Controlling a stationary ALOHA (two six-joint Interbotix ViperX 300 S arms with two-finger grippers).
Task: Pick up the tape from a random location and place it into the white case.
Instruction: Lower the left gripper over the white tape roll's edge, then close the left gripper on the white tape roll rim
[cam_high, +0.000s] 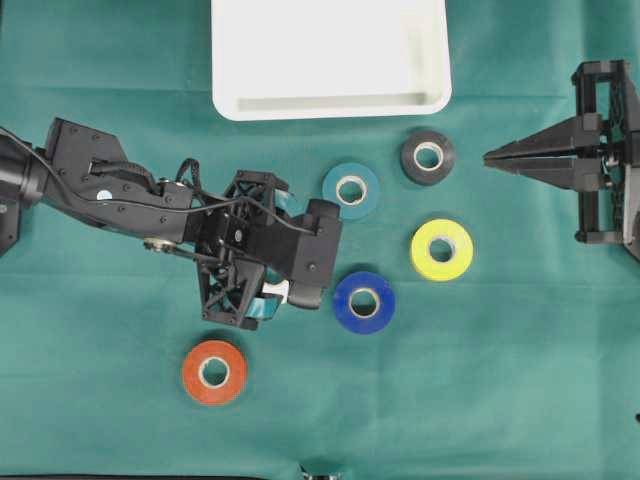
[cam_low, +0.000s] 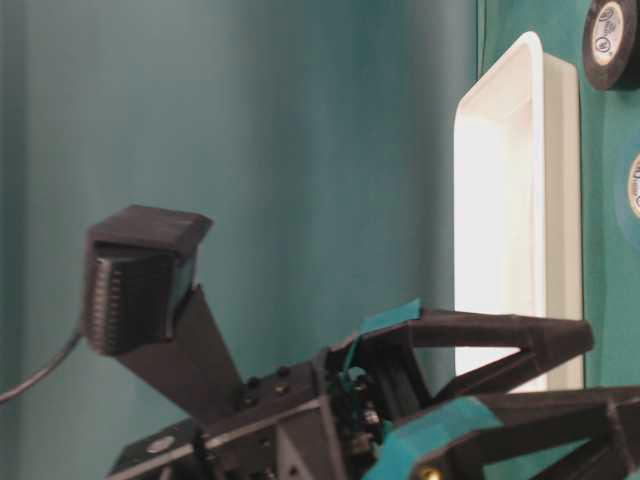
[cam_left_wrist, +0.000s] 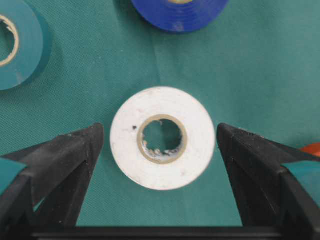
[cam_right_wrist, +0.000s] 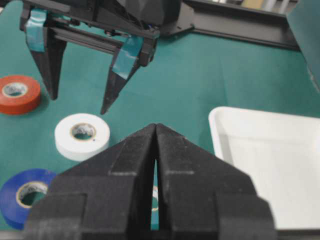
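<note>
A white tape roll (cam_left_wrist: 125, 140) lies flat on the green cloth. My left gripper (cam_left_wrist: 160, 131) stands open above it, with one finger on each side and a gap between each finger and the roll. Overhead, the left gripper (cam_high: 280, 255) covers most of this roll, and only a sliver of white (cam_high: 279, 290) shows. The right wrist view shows the same roll (cam_right_wrist: 65, 137) just past the left fingertips (cam_right_wrist: 105, 110). The white case (cam_high: 330, 105) sits at the back centre with nothing in it. My right gripper (cam_high: 487, 158) rests shut and empty at the right.
Other rolls lie round the left gripper: teal (cam_high: 370, 195), black (cam_high: 410, 160), yellow (cam_high: 460, 255), blue (cam_high: 345, 305) and orange-red (cam_high: 192, 375). The blue roll (cam_left_wrist: 175, 15) and teal roll (cam_left_wrist: 30, 45) lie just beyond the white one.
</note>
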